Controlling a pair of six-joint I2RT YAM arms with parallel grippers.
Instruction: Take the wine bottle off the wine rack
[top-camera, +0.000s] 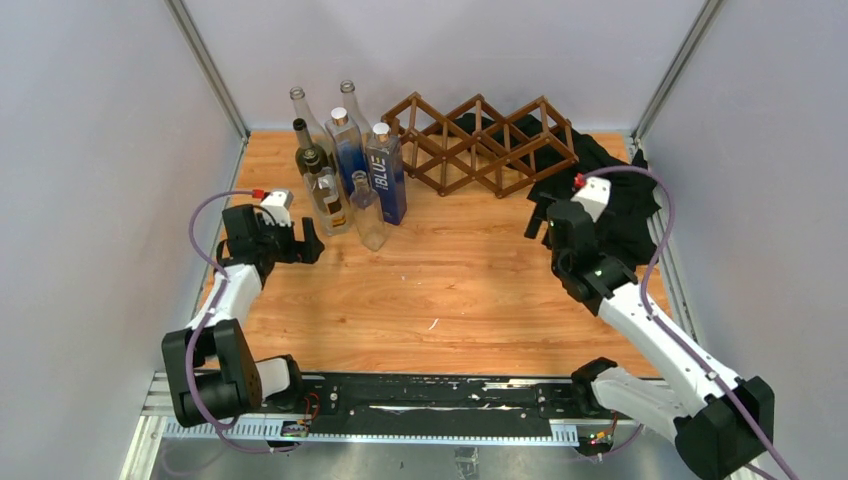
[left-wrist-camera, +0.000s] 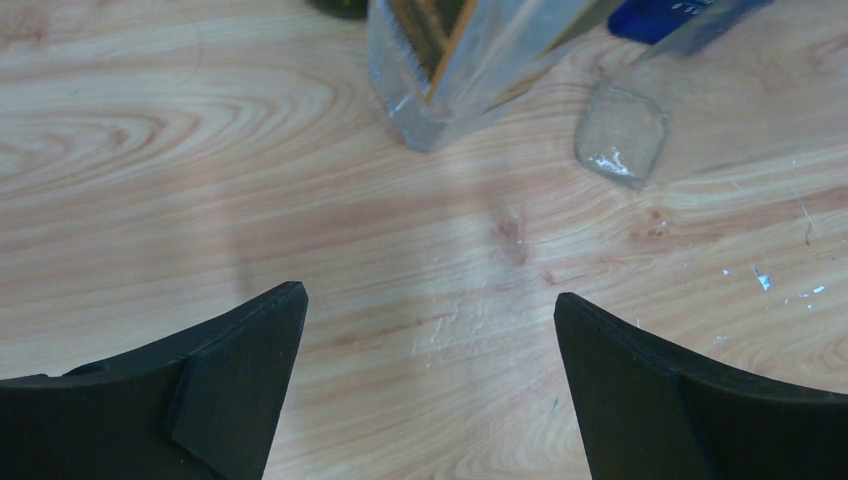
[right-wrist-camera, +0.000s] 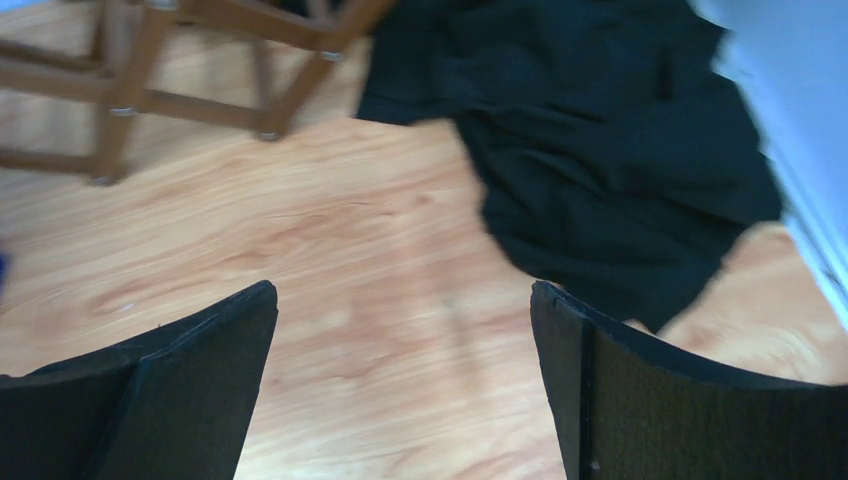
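From above: found the wine rack (top-camera: 480, 145) at the back of the table (top-camera: 450, 300), a little right of centre, with no bottle to be made out in any cell. Noted a cluster of upright bottles just left of it, among them a dark green bottle (top-camera: 304, 148), probably the wine bottle, standing on the wood apart from the rack. Placed the left gripper (top-camera: 306, 241) near that cluster and the right gripper (top-camera: 538, 221) before the rack's right end, beside a black cloth (top-camera: 615, 190).

Left wrist: showed the fingers spread wide over bare wood, nothing between them. Caught only the bases of a clear square bottle (left-wrist-camera: 450, 100) and a smaller clear bottle (left-wrist-camera: 620, 140) ahead, both untouched.

Right wrist: likewise spread to the full and gripped nothing. Took in the rack's lower slats at upper left and the cloth at right.

Judged the removal as good as done, leaving only the arms to clear away. Called for little next beyond drawing both back without knocking the bottles or snagging the cloth.
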